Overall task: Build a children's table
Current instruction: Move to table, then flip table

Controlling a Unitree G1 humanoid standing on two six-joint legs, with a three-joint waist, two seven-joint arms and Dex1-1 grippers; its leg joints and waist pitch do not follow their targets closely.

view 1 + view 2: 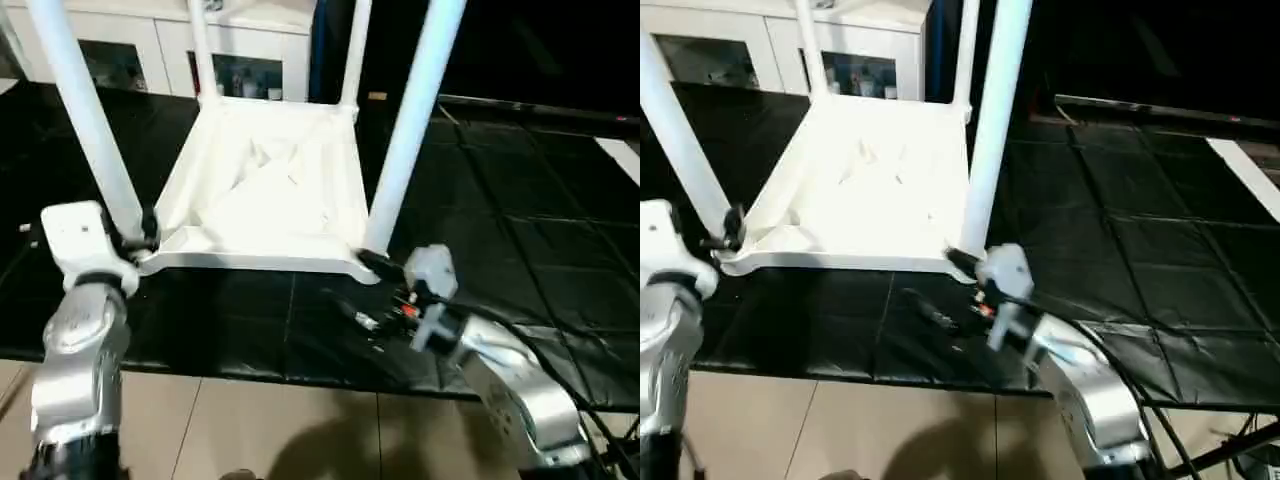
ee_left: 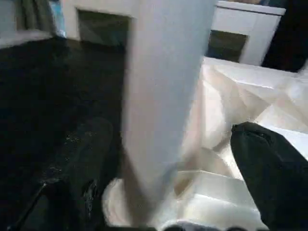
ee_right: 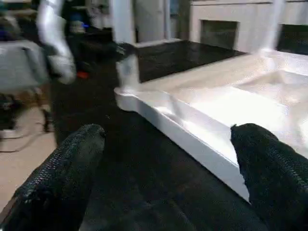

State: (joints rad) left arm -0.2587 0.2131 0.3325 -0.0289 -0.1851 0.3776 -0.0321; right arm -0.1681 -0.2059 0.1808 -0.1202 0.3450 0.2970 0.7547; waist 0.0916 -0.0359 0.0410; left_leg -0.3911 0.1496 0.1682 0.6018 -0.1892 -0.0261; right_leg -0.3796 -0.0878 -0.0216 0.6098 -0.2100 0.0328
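On the black mat [image 1: 500, 230] at the middle of the left eye view, the children's table [image 1: 265, 195] lies upside down, its ribbed underside facing up and all four legs standing upright. The near left leg [image 1: 85, 110] rises toward 11 o'clock and the near right leg [image 1: 415, 110] toward 1 o'clock, their long axes close to vertical. The left gripper [image 1: 143, 235] sits at the foot of the near left leg, at about 9 o'clock from the table's middle; the right gripper [image 1: 385, 272] sits by the near right corner, at about 5 o'clock. A white glass-door cabinet [image 1: 170, 45] stands behind at 12 o'clock. From the right eye view the layout reads the same, with the right gripper just beside the base of the near right leg. Through the left wrist view, the near left leg stands between the spread black fingers [image 2: 269, 168], which are wide apart and, as far as I can tell, not pressing on it. Through the right wrist view, the right gripper's fingers [image 3: 269, 163] are likewise wide open, holding nothing, with the table's near rim [image 3: 183, 134] running diagonally from just ahead down to the right finger. My judgement: each arm is nearest its own near leg, and the left is better lined up to close on its leg.
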